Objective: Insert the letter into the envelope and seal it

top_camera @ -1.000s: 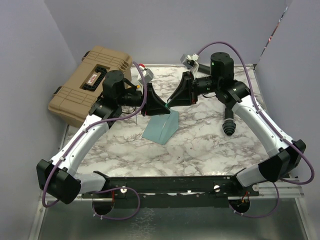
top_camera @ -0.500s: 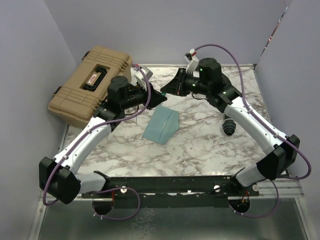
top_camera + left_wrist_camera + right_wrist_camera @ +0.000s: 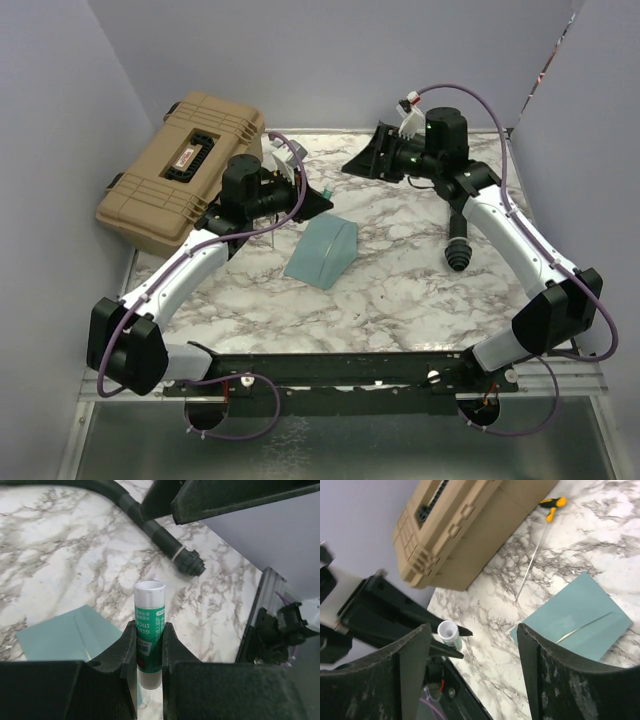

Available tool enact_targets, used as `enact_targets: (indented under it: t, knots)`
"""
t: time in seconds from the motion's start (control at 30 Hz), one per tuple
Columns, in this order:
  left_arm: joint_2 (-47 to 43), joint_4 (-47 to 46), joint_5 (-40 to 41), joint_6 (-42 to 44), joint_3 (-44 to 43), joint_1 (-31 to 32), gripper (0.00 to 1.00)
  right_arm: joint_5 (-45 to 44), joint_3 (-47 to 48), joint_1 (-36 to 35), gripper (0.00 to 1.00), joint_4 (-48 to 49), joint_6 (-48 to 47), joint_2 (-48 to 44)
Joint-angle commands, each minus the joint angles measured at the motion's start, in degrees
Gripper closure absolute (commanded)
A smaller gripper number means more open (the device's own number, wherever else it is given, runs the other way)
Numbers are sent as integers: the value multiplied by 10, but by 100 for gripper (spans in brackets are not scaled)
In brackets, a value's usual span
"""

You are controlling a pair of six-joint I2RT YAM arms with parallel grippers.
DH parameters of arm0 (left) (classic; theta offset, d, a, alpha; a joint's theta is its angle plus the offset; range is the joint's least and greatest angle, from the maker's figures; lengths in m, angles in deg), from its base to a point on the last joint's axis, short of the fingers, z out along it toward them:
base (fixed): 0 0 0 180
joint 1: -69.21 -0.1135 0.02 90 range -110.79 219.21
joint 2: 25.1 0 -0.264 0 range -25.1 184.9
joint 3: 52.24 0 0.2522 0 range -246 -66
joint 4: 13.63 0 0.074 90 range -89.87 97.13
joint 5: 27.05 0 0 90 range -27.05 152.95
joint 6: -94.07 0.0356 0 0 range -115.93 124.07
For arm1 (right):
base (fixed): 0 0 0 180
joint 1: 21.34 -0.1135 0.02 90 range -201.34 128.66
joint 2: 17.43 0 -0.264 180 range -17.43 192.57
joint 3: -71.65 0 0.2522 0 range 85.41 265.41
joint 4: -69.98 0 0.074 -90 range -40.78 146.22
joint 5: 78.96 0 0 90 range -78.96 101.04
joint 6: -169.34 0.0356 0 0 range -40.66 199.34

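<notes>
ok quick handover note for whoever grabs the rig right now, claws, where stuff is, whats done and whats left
Left claw: shut on a green glue stick, held above the table by the envelope's far edge.
Right claw: open, empty, raised at the far side.
Envelope: lying on the table, free of both claws; its flap is fully open, not folded shut.
Letter: not in view; it may be inside the envelope, but I cannot tell.
Done: glue stick picked up.
Left: confirm the letter is in, glue the flap, press it shut.
</notes>
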Motion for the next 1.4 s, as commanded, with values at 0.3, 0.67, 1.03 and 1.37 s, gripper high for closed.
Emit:
enact_targets:
  t: [0.3,0.67,1.03,1.37]
  knots:
    - [32,0,-308,-53,-54,-9,100,308,7,18,24,-29,-230,-22]
    - [32,-4,-299,-53,-64,-9,100,421,23,18,60,-38,-222,8]
    - [23,-51,-175,-83,-49,-9,100,330,24,18,99,-35,-177,17]
    - [13,-110,-30,-101,-5,-6,100,-134,-1,-41,100,-49,65,-2]
